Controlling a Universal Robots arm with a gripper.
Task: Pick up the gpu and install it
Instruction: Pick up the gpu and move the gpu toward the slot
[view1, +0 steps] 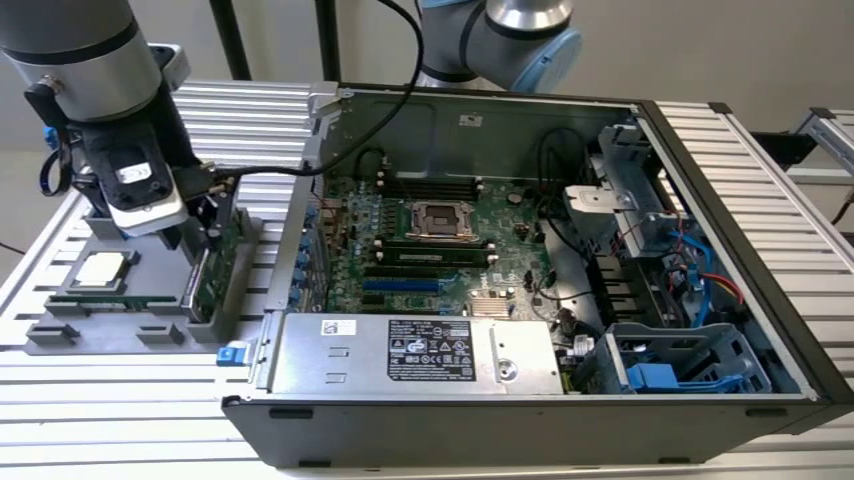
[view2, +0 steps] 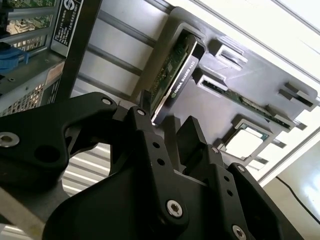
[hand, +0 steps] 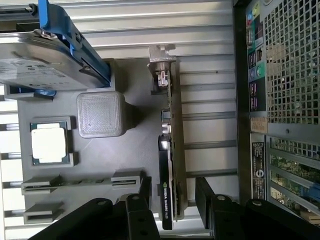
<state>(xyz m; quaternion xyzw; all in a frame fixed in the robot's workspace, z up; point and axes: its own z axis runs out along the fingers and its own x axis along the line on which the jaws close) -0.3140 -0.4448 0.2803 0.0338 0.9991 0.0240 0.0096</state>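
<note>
The gpu (hand: 167, 125) stands on its long edge in a slot of the grey parts tray (view1: 134, 245), its silver bracket (hand: 161, 55) at the far end. My gripper (hand: 173, 189) is open just above the card's middle part, with one black finger (hand: 145, 192) on each side of it and a gap to the card on both sides. The second wrist view shows the gpu (view2: 175, 75) beyond the gripper (view2: 167, 117). In the exterior view the gripper (view1: 200, 235) hangs over the gpu (view1: 200, 285), to the left of the open computer case (view1: 694, 160).
On the tray also lie a silver hard drive in a blue frame (hand: 50, 60), a CPU (hand: 49, 145), a narrow RAM stick (hand: 80, 181) and a grey block (hand: 100, 114). The case holds the motherboard (view1: 414, 240), a power supply (view1: 414, 350) and drive cages (view1: 667, 360).
</note>
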